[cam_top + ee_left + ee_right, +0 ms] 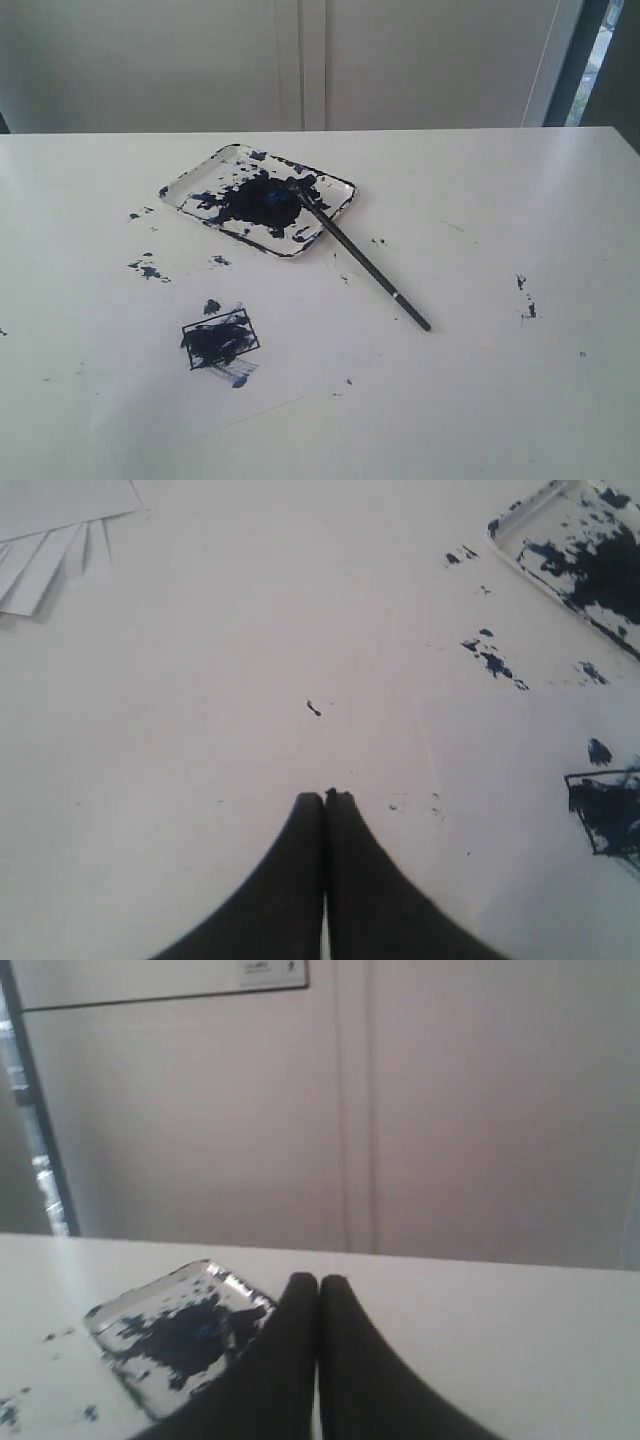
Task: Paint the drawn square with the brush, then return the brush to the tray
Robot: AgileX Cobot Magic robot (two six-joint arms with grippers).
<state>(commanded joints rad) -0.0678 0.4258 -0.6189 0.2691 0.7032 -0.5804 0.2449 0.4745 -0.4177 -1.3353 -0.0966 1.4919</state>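
A: The long thin black paintbrush [360, 258] lies with its dark tip inside the shallow white rectangular tray [215, 172], the one blotted blue-black. Most of its handle slants out over the rim onto the white table [500, 200]. Returned?

B: Only half, I'd say. A nudge to that overhanging handle could lever the tip out and drag paint across the table.

A: And the small black-outlined square [220, 340], near the tray, is filled dark blue, with smears past its lower edge.

B: If that is wet, anything sweeping low over it would spread it further.

A: The jaws?

B: Left and right are both pressed together, gripping nothing. The left pair hangs over bare table, the right faces the tray. Coming down closed would only set the brush rolling.
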